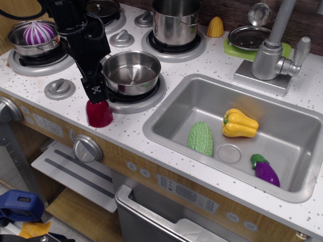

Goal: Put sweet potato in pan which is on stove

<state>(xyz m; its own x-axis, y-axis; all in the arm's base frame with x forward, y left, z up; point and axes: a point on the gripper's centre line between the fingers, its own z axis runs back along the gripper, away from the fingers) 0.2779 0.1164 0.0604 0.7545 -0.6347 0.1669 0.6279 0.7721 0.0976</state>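
Observation:
The sweet potato [99, 115], dark red and glossy, stands upright on the white speckled stove top [58, 108] near its front edge, just left of the front burner. My gripper [97, 96] comes down from above and its black fingers are open around the potato's top end. The pan [132, 70], shallow shiny steel and empty, sits on the front burner disc [141, 103], right beside and slightly behind the gripper. The potato's base looks at or just above the surface.
A steel pot with a purple-white striped vegetable [38, 34] is on the left burner, and a tall stockpot [175, 22] on the back burner. The sink [166, 108] on the right holds a yellow pepper [239, 123], a green vegetable [201, 137] and an eggplant [265, 170]. The faucet [275, 48] stands behind it.

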